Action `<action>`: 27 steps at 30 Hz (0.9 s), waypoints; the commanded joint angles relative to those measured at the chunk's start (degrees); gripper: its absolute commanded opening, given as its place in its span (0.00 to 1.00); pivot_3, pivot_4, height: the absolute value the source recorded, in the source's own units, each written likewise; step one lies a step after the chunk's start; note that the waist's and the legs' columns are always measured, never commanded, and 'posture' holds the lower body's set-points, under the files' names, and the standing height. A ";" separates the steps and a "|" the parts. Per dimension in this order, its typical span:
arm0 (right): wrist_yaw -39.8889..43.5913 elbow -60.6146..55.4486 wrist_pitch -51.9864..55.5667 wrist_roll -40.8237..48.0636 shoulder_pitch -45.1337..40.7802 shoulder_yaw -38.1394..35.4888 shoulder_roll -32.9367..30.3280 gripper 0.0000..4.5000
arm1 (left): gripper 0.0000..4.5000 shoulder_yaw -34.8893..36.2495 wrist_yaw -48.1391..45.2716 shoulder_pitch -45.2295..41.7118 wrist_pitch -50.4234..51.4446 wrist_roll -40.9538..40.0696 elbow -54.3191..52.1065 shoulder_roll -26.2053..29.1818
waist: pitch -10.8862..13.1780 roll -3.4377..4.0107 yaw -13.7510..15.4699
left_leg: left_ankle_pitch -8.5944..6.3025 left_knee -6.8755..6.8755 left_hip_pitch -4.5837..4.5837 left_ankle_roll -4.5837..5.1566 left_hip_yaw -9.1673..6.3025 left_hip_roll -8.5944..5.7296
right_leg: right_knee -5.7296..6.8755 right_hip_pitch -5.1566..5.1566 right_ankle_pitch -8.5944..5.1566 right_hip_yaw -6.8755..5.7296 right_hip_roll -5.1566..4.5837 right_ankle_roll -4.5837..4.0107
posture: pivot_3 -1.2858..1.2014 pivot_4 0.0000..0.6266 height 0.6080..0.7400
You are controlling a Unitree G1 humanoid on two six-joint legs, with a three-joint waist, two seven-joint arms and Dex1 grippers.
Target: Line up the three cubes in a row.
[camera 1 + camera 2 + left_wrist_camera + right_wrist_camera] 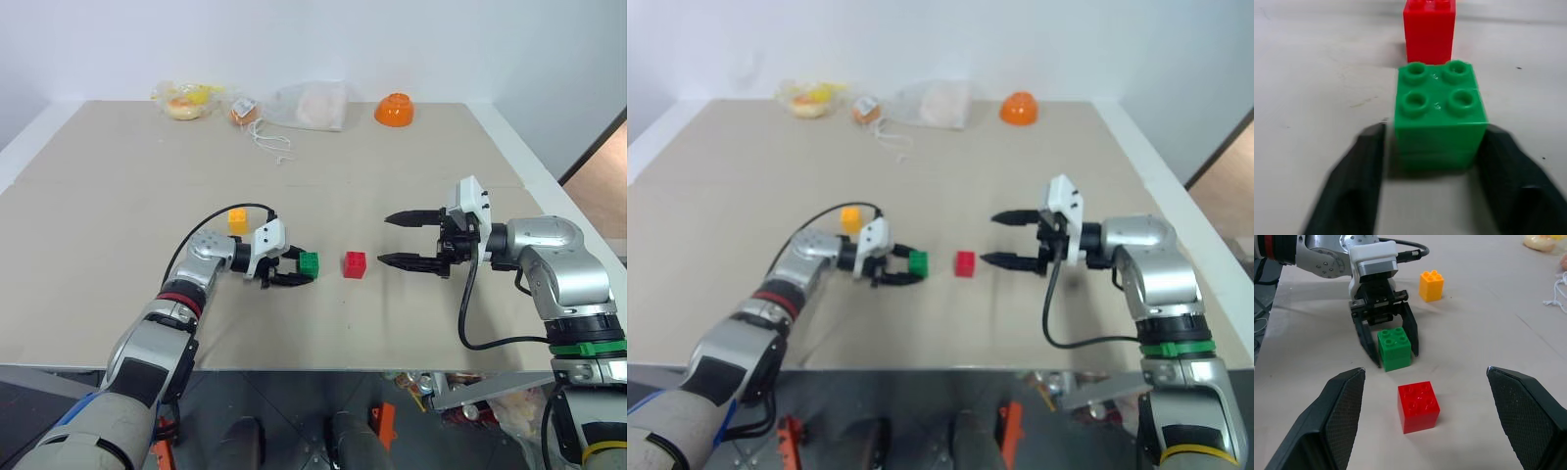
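Three cubes sit on the table [118, 196]. The green cube [1394, 349] stands between the left gripper's [1390, 346] two fingers, studs up, resting on the table; small gaps show on both sides of it, so the fingers look let go rather than clamped, though in the left wrist view they are smeared and I can't swear one isn't grazing the cube. The red cube [1419, 406] is just past the green one, close but apart, between the two grippers. The yellow cube [1431, 285] sits alone behind the left gripper, near its cable.

The right gripper [411, 241] hovers just beyond the red cube with its two fingers spread wide, gripping nothing.

At the far edge, well away from both grippers, are one orange bowl [394, 110], upside down as far as I can tell, and three clear bags [313, 106]; what's in them is hard to make out, something pale in one and yellowish in another.
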 commanded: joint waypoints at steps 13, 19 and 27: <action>0.62 1.26 -0.36 1.04 -4.02 -0.68 0.65 0.91 | 0.88 9.15 8.84 12.58 11.58 -4.39 -19.80 13.94 | 0.01 0.01 -0.81 | -0.01 -0.02 0.10 0.01 0.07 0.33 | 0.03 -0.08 0.15 0.02 0.24 -0.25 | 0.52 0.24 1.00; 0.84 1.27 -0.43 1.01 -4.35 -0.07 1.82 0.91 | 0.88 14.28 19.47 27.41 23.33 -6.54 -40.62 17.95 | 0.01 0.06 -1.38 | 0.00 -0.06 0.16 0.02 0.03 0.42 | 0.11 -0.08 0.17 -0.02 0.29 -0.34 | 0.52 0.24 1.00; 0.42 1.24 -1.53 0.06 -7.44 2.15 4.91 0.91 | 0.88 18.18 34.72 45.51 51.79 -17.58 -78.75 12.64 | 0.01 0.04 -0.94 | -0.01 -0.03 0.08 0.01 0.09 0.26 | 0.06 -0.07 0.10 -0.01 -0.13 -0.21 | 0.52 0.24 1.00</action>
